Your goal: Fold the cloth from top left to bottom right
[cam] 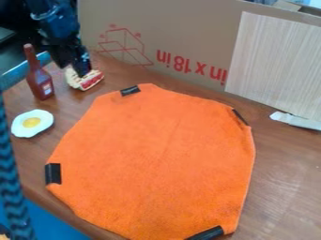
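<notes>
Cloth [156, 154] on table [282, 183]; left, fried egg [31, 123]; behind egg, sauce bottle [41, 85]; right of bottle, toy sandwich [85, 82]; cardboard [188, 28] behind.

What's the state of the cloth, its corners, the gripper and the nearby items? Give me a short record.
cloth: orange cloth, spread out, not folded over
corners: four black strips, one at each
gripper: gripper beyond the top-left strip, off the cloth, at the red-and-white toy food; contact unclear
left of cloth: brown bottle, upright; toy fried egg
behind: cardboard
</notes>
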Robot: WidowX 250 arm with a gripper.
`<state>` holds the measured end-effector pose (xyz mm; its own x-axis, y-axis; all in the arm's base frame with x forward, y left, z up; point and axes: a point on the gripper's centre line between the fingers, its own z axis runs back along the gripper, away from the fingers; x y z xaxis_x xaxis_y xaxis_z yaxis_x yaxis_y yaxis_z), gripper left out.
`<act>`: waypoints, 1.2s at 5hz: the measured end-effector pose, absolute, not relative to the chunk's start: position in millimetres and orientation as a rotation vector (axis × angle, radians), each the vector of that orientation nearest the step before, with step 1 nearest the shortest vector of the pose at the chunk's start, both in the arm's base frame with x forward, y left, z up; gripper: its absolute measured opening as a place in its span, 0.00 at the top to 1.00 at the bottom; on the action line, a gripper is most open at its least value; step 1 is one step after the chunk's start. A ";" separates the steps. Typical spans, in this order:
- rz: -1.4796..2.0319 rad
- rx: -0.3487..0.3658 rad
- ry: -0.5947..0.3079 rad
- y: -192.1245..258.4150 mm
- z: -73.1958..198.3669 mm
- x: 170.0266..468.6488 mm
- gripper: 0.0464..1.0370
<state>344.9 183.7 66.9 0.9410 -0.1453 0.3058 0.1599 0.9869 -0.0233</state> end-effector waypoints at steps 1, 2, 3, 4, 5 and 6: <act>-0.252 -0.089 -0.323 172.7 51.4 371.9 0.04; -0.281 -0.095 -0.316 167.8 37.1 386.7 0.04; -0.296 -0.095 -0.293 153.3 23.6 397.9 0.04; -0.310 -0.090 -0.304 139.8 24.1 406.1 0.04; -0.310 -0.084 -0.314 136.6 24.5 409.3 0.04; -0.312 -0.064 -0.277 133.2 6.2 410.9 0.04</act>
